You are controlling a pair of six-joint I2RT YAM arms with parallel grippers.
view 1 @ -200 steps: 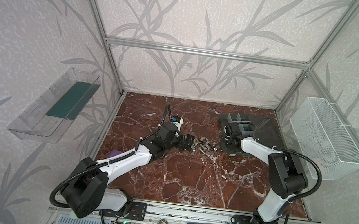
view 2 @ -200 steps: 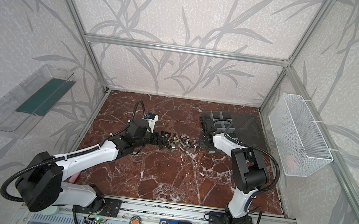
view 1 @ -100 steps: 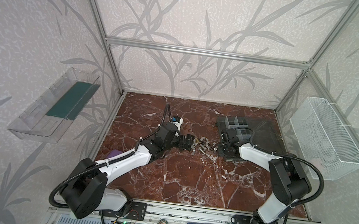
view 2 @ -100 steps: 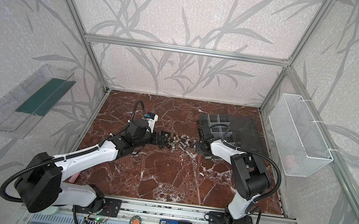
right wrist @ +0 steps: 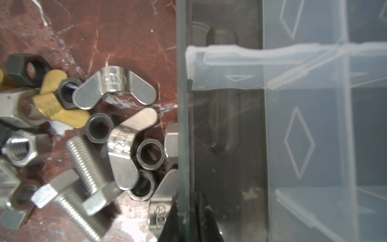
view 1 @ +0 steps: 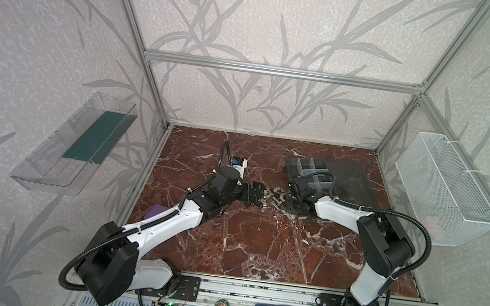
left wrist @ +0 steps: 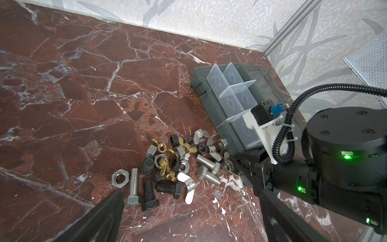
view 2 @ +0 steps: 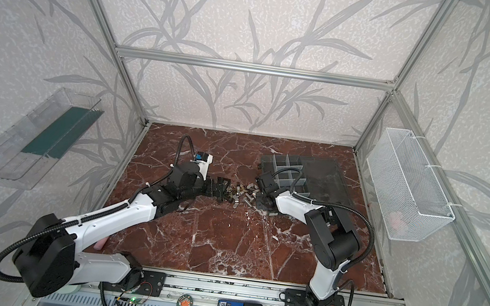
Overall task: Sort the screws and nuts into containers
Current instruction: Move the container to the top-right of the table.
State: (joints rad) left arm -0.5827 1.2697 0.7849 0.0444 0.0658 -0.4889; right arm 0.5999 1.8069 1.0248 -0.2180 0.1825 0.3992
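Observation:
The screws and nuts (left wrist: 173,165) lie in a loose pile (view 1: 273,199) (view 2: 244,194) on the marble floor: silver bolts, dark bolts, hex nuts, silver and brass wing nuts (right wrist: 94,136). My left gripper (left wrist: 189,194) (view 1: 259,196) sits high at the pile's left side, open, nothing between its fingers (left wrist: 109,209). The containers are compartments of the dark grey organizer box (view 1: 315,169) (view 2: 287,165) (left wrist: 201,83), whose near corner touches the pile. My right gripper (right wrist: 189,220) (view 1: 293,206) is shut on the box's side wall (right wrist: 182,104), one finger inside and one outside.
The box's smoky lid (view 1: 352,181) lies open flat to the right. A white mesh basket (view 1: 444,193) hangs on the right wall and a clear bin (view 1: 77,144) on the left wall. A purple object (view 1: 155,211) lies by the left arm.
My right gripper has moved left and nearer, and the organizer box has shifted with it up against the pile. The left arm has stayed put.

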